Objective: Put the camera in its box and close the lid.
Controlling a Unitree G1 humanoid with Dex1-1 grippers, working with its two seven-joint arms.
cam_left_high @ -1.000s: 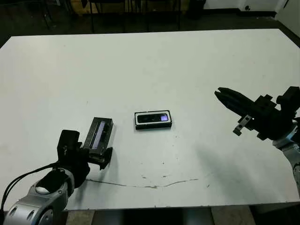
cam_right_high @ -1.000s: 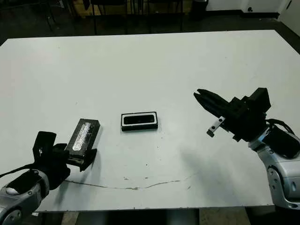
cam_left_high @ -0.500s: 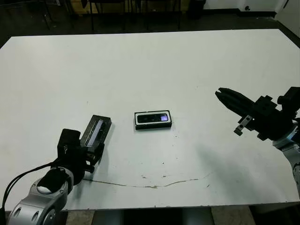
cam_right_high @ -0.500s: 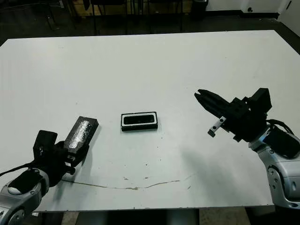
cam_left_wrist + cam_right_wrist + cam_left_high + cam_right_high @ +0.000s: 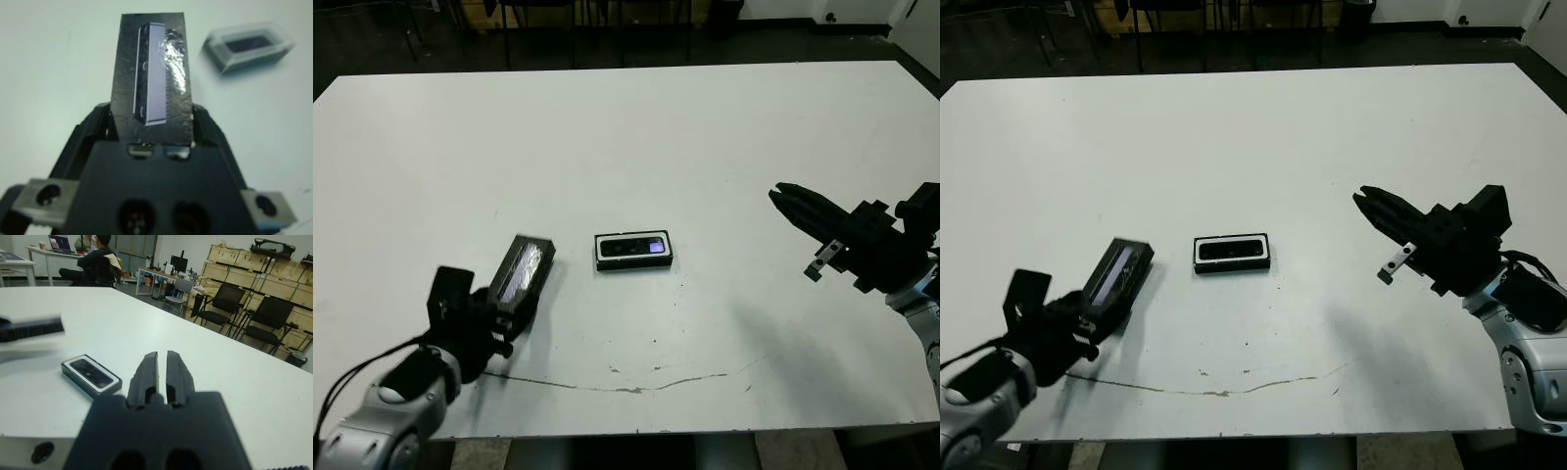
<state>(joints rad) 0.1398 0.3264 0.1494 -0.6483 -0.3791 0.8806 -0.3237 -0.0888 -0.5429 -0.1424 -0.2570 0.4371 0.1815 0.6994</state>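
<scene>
The left end effector [image 5: 155, 128] was clamped on one short end of the lid [image 5: 524, 272], holding it above the desk [image 5: 626, 147] near the front-left edge, the grey patch facing up. The box [image 5: 633, 251] lay flat near the desk's middle, just beside the lid's far end but apart from it, with the camera [image 5: 634, 248] seated inside (a purplish glint showed on its face). The right end effector [image 5: 1373, 206] hovered well to the right of the box, its two fingers [image 5: 146, 374] pressed together and holding nothing. Bare desk surface lay open between it and the box, and beyond the box to the far edge.
</scene>
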